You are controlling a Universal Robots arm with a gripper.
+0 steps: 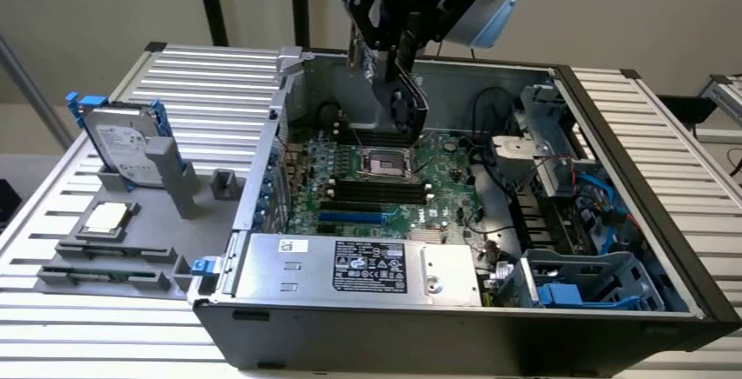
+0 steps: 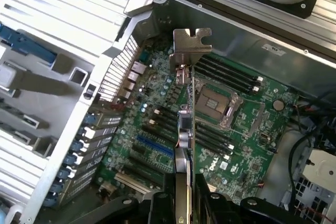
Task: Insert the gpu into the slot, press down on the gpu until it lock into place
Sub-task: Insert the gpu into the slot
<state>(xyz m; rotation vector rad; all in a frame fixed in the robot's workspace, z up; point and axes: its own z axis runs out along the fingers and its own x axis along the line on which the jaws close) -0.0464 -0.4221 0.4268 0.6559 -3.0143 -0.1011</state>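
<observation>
My gripper (image 1: 392, 59) hangs over the open computer case, shut on the gpu (image 1: 405, 105), a thin black card held on edge above the motherboard. In the wrist view the gpu (image 2: 185, 124) runs edge-on away from the fingers (image 2: 160, 205), and its silver metal bracket (image 2: 190, 45) is at the far end. The slot (image 1: 354, 219), a long bright-blue strip, lies on the green board between the memory strips and the power-supply box. In the wrist view the slot (image 2: 155, 146) sits beside and below the card's edge, apart from it. The card is well above the board.
A silver power-supply box (image 1: 360, 266) fills the case's front. The CPU socket (image 1: 384, 162) and black memory strips (image 1: 374, 193) lie under the card. Cables and drive cages (image 1: 579, 222) crowd the exterior view's right. A hard drive (image 1: 122, 144) and fixtures stand on the table outside the case.
</observation>
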